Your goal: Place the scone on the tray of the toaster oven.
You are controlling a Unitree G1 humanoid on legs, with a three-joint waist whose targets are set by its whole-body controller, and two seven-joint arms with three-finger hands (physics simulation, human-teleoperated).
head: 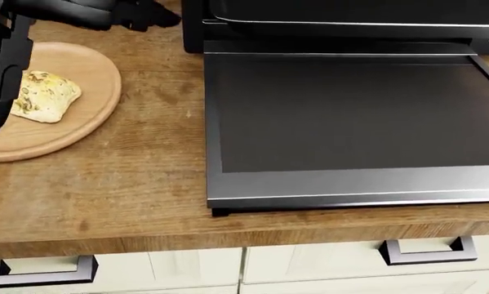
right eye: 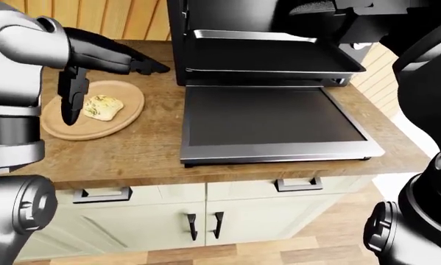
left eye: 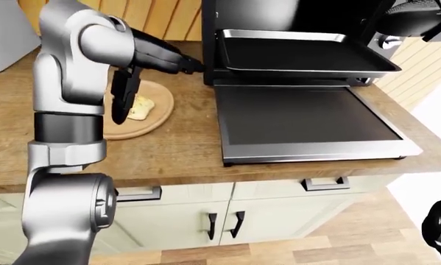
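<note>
Overhead, the toaster oven [right eye: 257, 61] is standing open with its tray [left eye: 305, 54] bare; the scone [head: 46, 96] is lying on the wooden plate [head: 81, 116], the left hand [right eye: 106, 63] hovering open-fingered above; no legible writing.

The left robot hand [right eye: 95, 63] sits at the upper left of the right-eye view, its dark fingers [right eye: 143, 65] spread apart, two reaching rightward and one hanging straight down. The bent black arm rises along the frame's left edge.
</note>
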